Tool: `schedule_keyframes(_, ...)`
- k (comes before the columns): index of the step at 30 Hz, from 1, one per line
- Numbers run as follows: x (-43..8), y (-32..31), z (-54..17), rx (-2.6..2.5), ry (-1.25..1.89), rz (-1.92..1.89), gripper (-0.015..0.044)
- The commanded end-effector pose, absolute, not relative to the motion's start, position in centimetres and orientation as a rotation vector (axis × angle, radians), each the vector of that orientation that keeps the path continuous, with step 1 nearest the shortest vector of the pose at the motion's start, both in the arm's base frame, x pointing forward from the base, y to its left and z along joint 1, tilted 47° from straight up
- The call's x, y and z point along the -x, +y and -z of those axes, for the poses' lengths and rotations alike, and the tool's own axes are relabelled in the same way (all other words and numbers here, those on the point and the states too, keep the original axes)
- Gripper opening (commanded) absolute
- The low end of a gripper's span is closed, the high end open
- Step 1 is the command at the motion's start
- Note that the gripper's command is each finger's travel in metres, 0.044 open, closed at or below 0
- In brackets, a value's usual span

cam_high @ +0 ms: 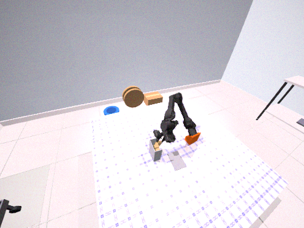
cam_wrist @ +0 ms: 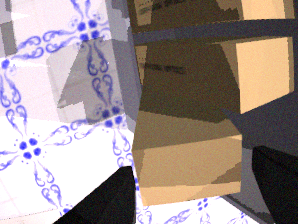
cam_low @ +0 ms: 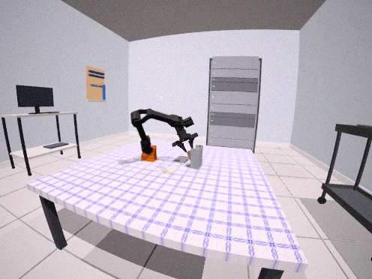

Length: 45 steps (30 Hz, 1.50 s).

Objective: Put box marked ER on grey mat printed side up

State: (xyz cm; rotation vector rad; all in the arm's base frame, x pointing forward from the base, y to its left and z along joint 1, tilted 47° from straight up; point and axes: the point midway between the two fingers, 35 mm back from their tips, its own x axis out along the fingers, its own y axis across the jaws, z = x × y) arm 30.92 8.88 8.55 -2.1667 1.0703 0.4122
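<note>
Your ER box can't be singled out among the cardboard boxes (cam_high: 157, 146) (cam_low: 189, 154) (cam_wrist: 187, 165) at the bin (cam_high: 157, 155) (cam_low: 196, 158) (cam_wrist: 267, 125); you have the nearest one between the parted, unclamped fingers of your end effector (cam_high: 159, 141) (cam_low: 189, 149) (cam_wrist: 194, 160). Beside the bin, your grey mat (cam_high: 177, 161) lies on the worktop (cam_high: 138, 190) (cam_low: 169, 199) (cam_wrist: 75, 172).

Boxes (cam_high: 157, 146) (cam_wrist: 187, 162) stand in the bin (cam_high: 155, 154) (cam_low: 196, 157), apparently just beside the mat (cam_high: 177, 160).
</note>
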Motion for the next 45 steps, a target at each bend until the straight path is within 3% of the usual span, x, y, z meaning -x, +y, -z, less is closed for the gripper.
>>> schedule_keyframes(1,-30.9,8.7,-8.3,2.169,1.074,-0.421,0.0235)
schedule_keyframes(14,-30.9,8.9,-8.5,2.167,1.071,-0.412,0.0151)
schedule_keyframes(45,-28.7,11.0,-10.3,2.167,1.074,-0.424,0.0151)
